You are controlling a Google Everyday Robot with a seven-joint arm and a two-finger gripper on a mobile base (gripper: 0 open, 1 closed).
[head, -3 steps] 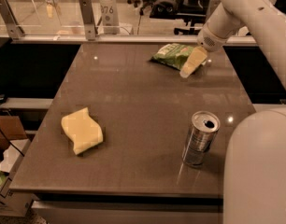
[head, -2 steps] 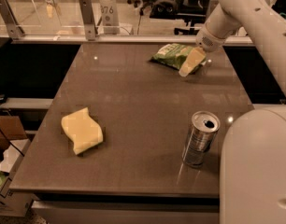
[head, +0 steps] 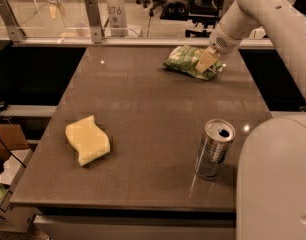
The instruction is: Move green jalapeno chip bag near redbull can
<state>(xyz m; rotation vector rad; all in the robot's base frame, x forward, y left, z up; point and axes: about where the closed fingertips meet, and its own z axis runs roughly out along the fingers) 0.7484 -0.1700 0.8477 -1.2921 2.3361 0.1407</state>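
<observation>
The green jalapeno chip bag [head: 185, 61] lies at the far right of the table, crinkly with light print. My gripper [head: 207, 61] hangs from the white arm coming in from the upper right and rests at the bag's right end, touching or just over it. The redbull can [head: 213, 149] stands upright near the front right of the table, its pull-tab top facing up, well apart from the bag.
A wavy yellow sponge [head: 88, 140] lies at the front left of the brown table [head: 143, 109]. A railing with metal posts [head: 93, 19] runs along the far edge. My white body [head: 278, 179] covers the front right corner.
The gripper has shifted very slightly at the bag's right end. The bag has shifted slightly and bunched up; the can and sponge have not moved.
</observation>
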